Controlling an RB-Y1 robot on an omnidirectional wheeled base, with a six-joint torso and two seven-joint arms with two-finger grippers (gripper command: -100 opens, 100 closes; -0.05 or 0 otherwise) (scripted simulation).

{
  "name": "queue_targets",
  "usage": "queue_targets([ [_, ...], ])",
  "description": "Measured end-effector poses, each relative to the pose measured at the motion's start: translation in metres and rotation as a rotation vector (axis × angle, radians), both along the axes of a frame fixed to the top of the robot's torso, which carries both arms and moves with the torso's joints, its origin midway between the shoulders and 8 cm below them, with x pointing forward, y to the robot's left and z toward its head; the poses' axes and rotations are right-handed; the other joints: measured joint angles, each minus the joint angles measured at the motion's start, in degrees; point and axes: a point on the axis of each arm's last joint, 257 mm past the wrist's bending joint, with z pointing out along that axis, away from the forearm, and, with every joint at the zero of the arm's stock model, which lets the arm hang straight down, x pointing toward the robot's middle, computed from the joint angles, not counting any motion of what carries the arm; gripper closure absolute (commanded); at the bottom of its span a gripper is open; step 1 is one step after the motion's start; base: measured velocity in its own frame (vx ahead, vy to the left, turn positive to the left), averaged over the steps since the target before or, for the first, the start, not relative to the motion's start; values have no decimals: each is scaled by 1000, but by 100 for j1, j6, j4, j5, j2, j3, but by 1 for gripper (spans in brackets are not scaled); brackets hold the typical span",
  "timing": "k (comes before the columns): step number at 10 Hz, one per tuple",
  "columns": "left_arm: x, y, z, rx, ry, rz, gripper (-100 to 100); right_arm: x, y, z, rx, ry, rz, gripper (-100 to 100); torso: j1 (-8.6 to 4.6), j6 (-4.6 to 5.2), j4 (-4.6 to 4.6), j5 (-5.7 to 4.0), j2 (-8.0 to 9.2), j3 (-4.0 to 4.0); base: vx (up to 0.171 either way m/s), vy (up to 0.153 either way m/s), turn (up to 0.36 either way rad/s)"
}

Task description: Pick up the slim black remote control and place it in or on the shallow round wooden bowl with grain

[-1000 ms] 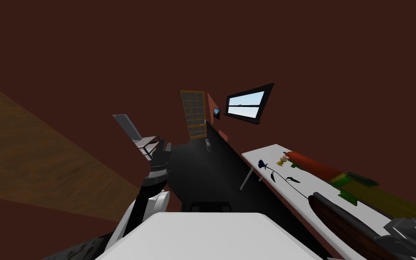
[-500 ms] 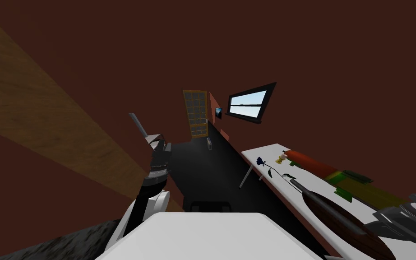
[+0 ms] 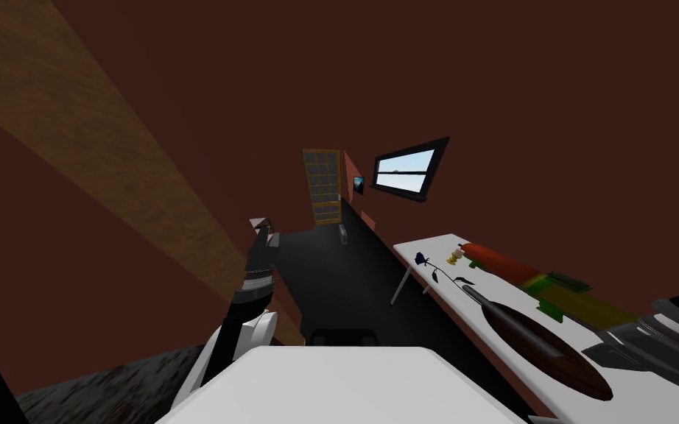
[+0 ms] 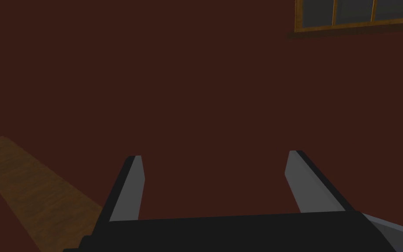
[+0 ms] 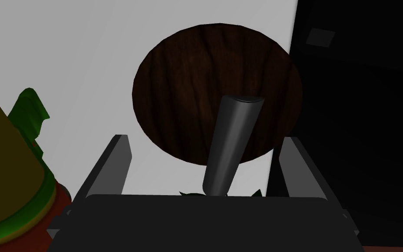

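Observation:
The round dark wooden bowl (image 5: 183, 87) sits on the white table (image 5: 87, 65), close to its edge. The slim dark remote (image 5: 231, 140) lies slanted with its far end over the bowl. My right gripper (image 5: 206, 141) hangs above it, open, a finger on each side and neither touching it. In the head view the bowl (image 3: 551, 353) and the remote (image 3: 489, 305) lie on the table (image 3: 434, 246) at the right, with my right gripper (image 3: 629, 346) just to the right of them. My left gripper (image 3: 261, 224) is raised at the left, and the left wrist view shows its fingers (image 4: 128, 188) open and empty.
A long red, green and yellow roll (image 3: 544, 283) lies along the table's far side, also beside my right gripper (image 5: 8, 166). A dark blue rose (image 3: 434, 271) and a small yellow thing (image 3: 454, 258) lie near the table's end. Beyond the table's edge is a black area (image 3: 338, 287).
The head view has swung, so the table and bowl have slid leftwards and show more fully. My left hand has kept its pose; the pale chair behind it has mostly gone from sight.

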Motion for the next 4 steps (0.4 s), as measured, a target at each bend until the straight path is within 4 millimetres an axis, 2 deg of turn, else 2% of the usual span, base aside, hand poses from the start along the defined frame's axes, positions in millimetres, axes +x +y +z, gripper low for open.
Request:
queue_targets([
  [4,0,0,0,0,0,0,0,0,0,0,0,0,0,0,1,-1,-3,0,-10,-6,0,0,0],
])
